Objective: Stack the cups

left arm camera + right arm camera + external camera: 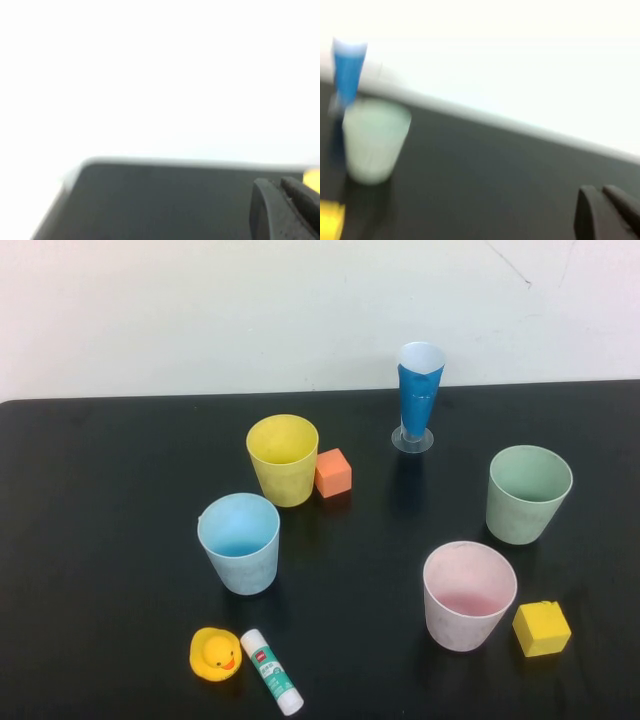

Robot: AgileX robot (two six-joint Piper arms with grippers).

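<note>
Matte plastic tumblers upright, mouths up, apart on black bench (100,500): yellow cup (283,459) rear-left, blue cup (240,542) front-left, green cup (527,493) right, pink cup (468,595) front-right. Left hand (285,210) and right hand (607,212) seen only at bench edges in wrist views.

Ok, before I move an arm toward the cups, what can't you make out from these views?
- Left gripper: cut off by the left wrist view's edge; shut.
- Right gripper: likewise cut off in the right wrist view.
- Both arms: outside the high view.
- Glue stick label: too small.
- Pale green cup: blurred in the right wrist view.
</note>
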